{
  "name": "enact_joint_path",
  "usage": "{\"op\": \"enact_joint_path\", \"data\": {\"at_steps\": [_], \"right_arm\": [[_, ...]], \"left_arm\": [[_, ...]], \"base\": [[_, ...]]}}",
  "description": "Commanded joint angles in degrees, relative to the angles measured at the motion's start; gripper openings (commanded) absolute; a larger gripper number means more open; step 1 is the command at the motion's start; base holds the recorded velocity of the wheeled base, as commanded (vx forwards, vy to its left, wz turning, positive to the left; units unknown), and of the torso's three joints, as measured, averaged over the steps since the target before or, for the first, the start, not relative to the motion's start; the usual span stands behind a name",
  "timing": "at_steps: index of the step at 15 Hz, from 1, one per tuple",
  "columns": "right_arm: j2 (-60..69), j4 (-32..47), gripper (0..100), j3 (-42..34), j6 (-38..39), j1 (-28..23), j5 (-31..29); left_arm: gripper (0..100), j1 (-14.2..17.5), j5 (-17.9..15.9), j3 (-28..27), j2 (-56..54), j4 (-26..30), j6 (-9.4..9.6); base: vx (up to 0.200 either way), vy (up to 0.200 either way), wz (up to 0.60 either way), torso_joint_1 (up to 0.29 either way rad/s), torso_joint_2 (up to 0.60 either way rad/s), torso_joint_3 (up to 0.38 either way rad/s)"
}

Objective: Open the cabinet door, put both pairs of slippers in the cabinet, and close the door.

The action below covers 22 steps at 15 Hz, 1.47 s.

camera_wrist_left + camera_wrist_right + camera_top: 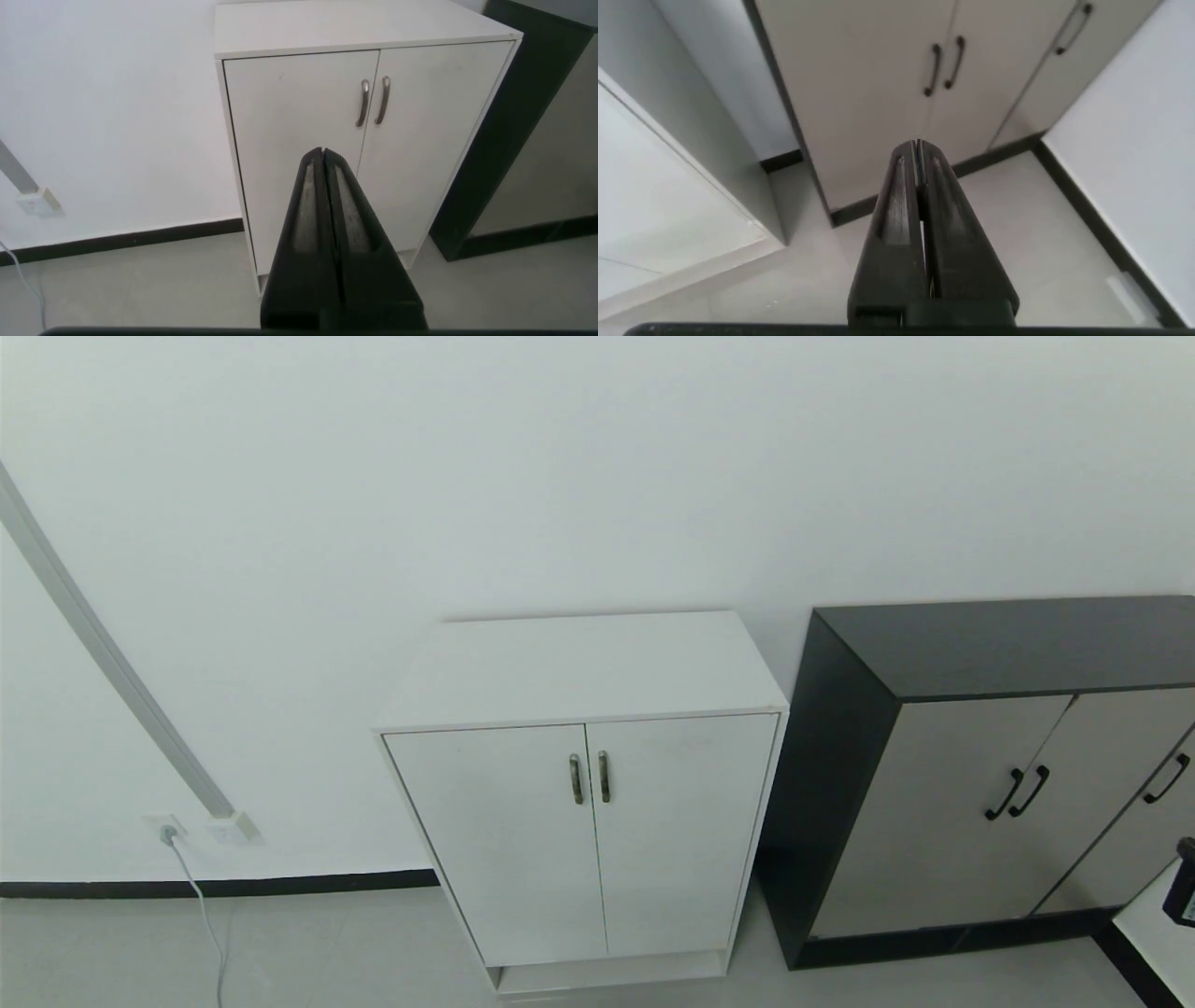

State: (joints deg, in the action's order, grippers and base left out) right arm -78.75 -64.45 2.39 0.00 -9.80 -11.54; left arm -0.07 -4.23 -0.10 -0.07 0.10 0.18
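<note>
head view: white cabinet (pixel 583 821) against the wall, both doors shut flush, paired handles (pixel 590 777) at the centre seam. Dark cabinet (pixel 934 784) stands just beside it on the right, doors shut too. Wall socket (pixel 166 829) with a cable sits low on the left.
left wrist view: left gripper (pixel 323 154) clenched on nothing, fingers pressed together, facing the white cabinet's doors and apart from them.
right wrist view: right gripper (pixel 918 147) clenched and empty, over the floor (pixel 1046 233) before the dark cabinet.

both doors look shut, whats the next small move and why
Probably open the left pincer and ease it toward the left door handle of the white cabinet: both doors are closed, and the pincer is shut, pointing at that cabinet, short of the handles.
</note>
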Motion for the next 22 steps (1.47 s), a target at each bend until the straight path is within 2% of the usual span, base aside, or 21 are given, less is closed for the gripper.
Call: {"op": "enact_joint_path", "data": {"at_steps": [1,5,8,12,14,17,20,22], "right_arm": [[8.61,4.77,0,-1.42,-0.18,-0.66,0.03],[23.73,22.44,0,0.86,-0.18,-0.66,2.49],[37.09,41.95,0,4.38,-0.18,-0.57,6.01],[47.81,56.72,0,4.38,-0.18,-0.48,10.49],[50.19,60.32,0,2.88,-0.18,-0.39,11.72],[51.94,60.76,0,-1.86,-0.35,0.31,12.25],[53.88,61.64,0,-2.39,-0.18,2.24,12.51],[55.37,65.33,0,-2.21,0.00,5.85,13.48]], "left_arm": [[0,-0.01,0.01,0.01,0.07,-0.01,-0.01],[0,-0.01,0.01,0.01,0.07,-0.01,-0.01],[0,-0.01,0.01,0.01,0.07,-0.01,-0.01],[0,-0.01,0.01,0.01,0.07,-0.01,-0.01],[0,-0.01,0.01,0.01,0.07,-0.01,-0.01],[0,-0.01,0.01,0.01,0.07,-0.01,-0.09],[0,-0.01,0.01,0.01,0.07,-0.01,-0.01],[0,-0.01,0.01,0.01,0.07,-0.01,-0.09]], "base": [[0.000,0.000,0.00,0.000,0.00,0.000],[0.000,0.000,0.00,0.000,0.00,0.000],[0.000,0.000,0.00,0.000,0.00,0.000],[0.000,0.000,0.00,0.000,0.00,0.000],[0.000,0.000,0.00,0.000,0.00,0.000],[0.000,0.000,0.00,0.000,0.00,0.000],[0.000,0.000,0.00,0.000,0.00,0.000],[0.000,0.000,0.00,0.000,0.00,0.000]]}}
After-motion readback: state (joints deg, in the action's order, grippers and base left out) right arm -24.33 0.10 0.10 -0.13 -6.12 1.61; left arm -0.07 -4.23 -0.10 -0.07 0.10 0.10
